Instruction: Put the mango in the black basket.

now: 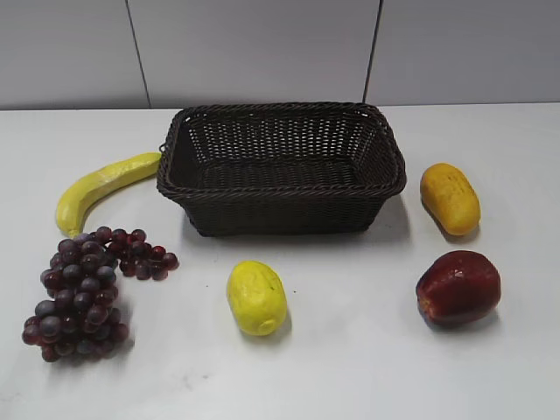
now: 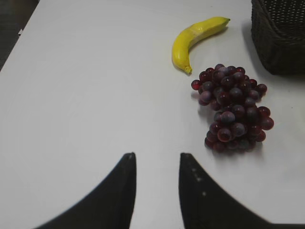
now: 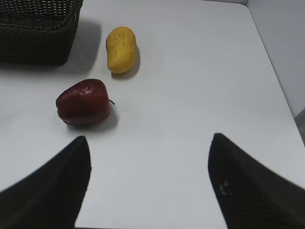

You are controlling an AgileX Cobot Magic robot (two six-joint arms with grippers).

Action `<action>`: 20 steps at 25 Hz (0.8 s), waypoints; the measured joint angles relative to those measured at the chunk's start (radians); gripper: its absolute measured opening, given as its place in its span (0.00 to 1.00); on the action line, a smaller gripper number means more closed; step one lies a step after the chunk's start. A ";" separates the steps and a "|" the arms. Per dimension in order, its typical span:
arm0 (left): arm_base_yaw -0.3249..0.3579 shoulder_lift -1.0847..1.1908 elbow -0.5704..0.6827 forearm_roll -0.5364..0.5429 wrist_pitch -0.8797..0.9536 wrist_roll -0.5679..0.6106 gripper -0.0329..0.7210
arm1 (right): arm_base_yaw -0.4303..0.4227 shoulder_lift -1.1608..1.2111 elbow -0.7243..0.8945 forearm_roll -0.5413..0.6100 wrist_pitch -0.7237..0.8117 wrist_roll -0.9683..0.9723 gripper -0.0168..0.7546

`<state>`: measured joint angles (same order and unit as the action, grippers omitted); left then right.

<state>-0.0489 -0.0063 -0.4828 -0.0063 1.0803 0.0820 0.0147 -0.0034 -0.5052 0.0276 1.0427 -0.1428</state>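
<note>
White table [image 1: 367, 367] carries everything in sight, seen at a slant from the exterior view. At far left a yellow banana [image 1: 101, 185] lies curved, its upper tip close to the left end of the black basket [image 1: 282, 166]. Below the banana sits a bunch of dark red grapes [image 1: 83, 289], a smaller sprig of it reaching toward the middle. The basket stands at the back centre, woven, dark and with nothing showing inside it. In front of it, apart from its near wall, rests a pale yellow bumpy lemon [image 1: 256, 297]. Right of the basket, near its right end but not touching, lies the mango [image 1: 450, 199], golden-orange and oval, directly on the table. Below the mango sits a dark red apple [image 1: 458, 286].

From the left wrist view, the left gripper [image 2: 157, 164] hangs over bare table with a narrow gap between its fingers, holding nothing; the banana [image 2: 195, 38] and grapes [image 2: 233, 109] lie ahead to its right. From the right wrist view, the right gripper [image 3: 150, 148] is spread wide and empty, with the apple [image 3: 84, 102] just ahead at its left and the mango [image 3: 121, 49] beyond that, beside the basket corner [image 3: 38, 31].
</note>
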 joint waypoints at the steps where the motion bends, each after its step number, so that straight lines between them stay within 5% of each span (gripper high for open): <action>1: 0.000 0.000 0.000 0.000 0.000 0.000 0.35 | 0.000 0.000 0.000 0.000 0.000 0.000 0.79; 20: 0.000 0.000 0.000 0.000 0.000 0.000 0.35 | 0.000 0.007 -0.002 0.000 -0.005 0.012 0.79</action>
<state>-0.0489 -0.0063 -0.4828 -0.0063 1.0803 0.0820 0.0147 0.0037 -0.5076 0.0276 1.0379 -0.1309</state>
